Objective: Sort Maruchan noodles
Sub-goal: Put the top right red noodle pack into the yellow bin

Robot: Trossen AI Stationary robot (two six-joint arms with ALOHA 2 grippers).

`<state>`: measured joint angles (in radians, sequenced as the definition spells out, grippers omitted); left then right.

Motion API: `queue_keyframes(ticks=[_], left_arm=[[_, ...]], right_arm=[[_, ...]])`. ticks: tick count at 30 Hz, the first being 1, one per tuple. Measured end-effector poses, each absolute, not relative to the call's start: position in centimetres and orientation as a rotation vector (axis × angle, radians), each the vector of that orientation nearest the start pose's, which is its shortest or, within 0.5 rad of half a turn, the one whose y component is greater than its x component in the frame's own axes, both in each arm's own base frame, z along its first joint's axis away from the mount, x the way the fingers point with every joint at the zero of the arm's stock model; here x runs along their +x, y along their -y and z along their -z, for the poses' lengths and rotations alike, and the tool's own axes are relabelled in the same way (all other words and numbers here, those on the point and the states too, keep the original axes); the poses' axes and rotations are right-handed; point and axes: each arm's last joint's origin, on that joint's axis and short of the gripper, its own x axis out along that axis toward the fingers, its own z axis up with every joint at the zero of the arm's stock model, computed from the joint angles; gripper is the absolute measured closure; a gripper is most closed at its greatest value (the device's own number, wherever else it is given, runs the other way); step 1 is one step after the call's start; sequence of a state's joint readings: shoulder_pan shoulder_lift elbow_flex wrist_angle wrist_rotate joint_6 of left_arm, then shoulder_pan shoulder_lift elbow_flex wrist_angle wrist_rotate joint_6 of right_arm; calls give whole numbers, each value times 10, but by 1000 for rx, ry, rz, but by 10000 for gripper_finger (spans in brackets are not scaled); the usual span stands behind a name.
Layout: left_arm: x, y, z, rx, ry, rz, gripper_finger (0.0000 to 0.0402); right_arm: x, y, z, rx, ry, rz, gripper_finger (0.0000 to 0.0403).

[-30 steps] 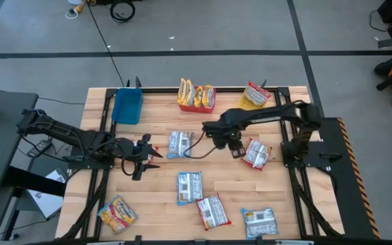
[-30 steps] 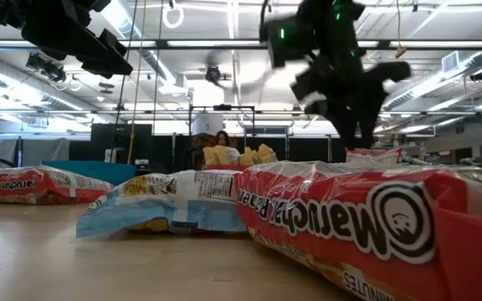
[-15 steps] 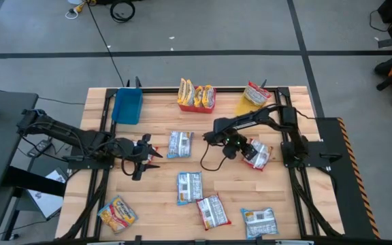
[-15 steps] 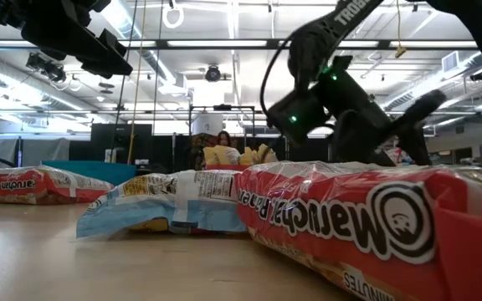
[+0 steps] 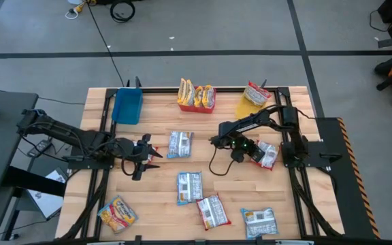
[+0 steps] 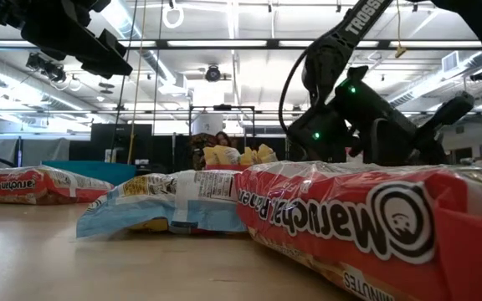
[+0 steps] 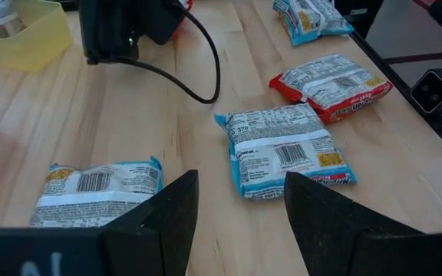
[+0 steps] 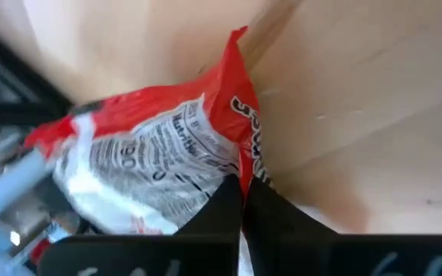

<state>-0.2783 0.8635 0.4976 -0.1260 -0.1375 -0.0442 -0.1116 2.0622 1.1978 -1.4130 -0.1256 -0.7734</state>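
Nearest lie loose noodle packets (image 5: 190, 186) on the bench (image 5: 162, 204), the left gripper (image 5: 151, 155) hovering open and empty, while farther right the right gripper (image 5: 253, 151) has pinched shut on a red-and-white packet (image 5: 267, 155).

My table (image 5: 162, 170) is pale wood in planks, smooth with a faint satin sheen, the grain running in long streaks. Its frame (image 5: 203, 90) is dark metal rail, matt. The noodle packets are crinkly plastic film: the red-and-white packet (image 8: 159, 153) between my right gripper's (image 8: 242, 201) fingers is glossy and wrinkled, and catches the light along its creases. The blue-and-white packet (image 7: 286, 149) ahead of my left gripper (image 7: 240, 222) looks smoother, with a soft shine and a sealed, crimped edge. My fingers (image 7: 171, 218) are dark, matt plastic. The blue bin (image 5: 126, 107), red bin (image 5: 197, 105) and yellow bin (image 5: 249, 105) on the far side are smooth moulded plastic.
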Motion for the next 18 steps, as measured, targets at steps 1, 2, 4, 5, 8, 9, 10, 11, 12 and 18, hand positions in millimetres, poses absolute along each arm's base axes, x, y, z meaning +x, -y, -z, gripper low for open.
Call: queue_keyframes(ticks=[1, 2, 4, 5, 8, 9, 10, 11, 12, 18], left_arm=[[178, 47, -227, 61, -484, 128, 205], [178, 47, -227, 61, -484, 128, 205], [178, 47, -227, 62, -484, 128, 205], [178, 47, -227, 62, -484, 128, 205], [178, 47, -227, 62, -483, 128, 205], [178, 47, -227, 62, -483, 128, 205], [178, 47, -227, 62, -483, 128, 205], [178, 47, -227, 61, -482, 128, 205], [178, 47, -227, 61, -482, 128, 205], [178, 47, -227, 62, -481, 128, 205]], right_arm=[[286, 28, -118, -142, -2077, -827, 392], [288, 29, -122, -141, -2062, -794, 395], [291, 31, -136, -156, -2015, -693, 397], [292, 33, -146, -167, -1979, -632, 397], [288, 42, -184, -171, -1844, -458, 399], [284, 45, -198, -166, -1783, -403, 399], [279, 49, -213, -162, -1730, -338, 400], [273, 53, -226, -158, -1685, -269, 400], [266, 57, -240, -154, -1637, -194, 400], [220, 87, -303, -102, -1365, 430, 401]])
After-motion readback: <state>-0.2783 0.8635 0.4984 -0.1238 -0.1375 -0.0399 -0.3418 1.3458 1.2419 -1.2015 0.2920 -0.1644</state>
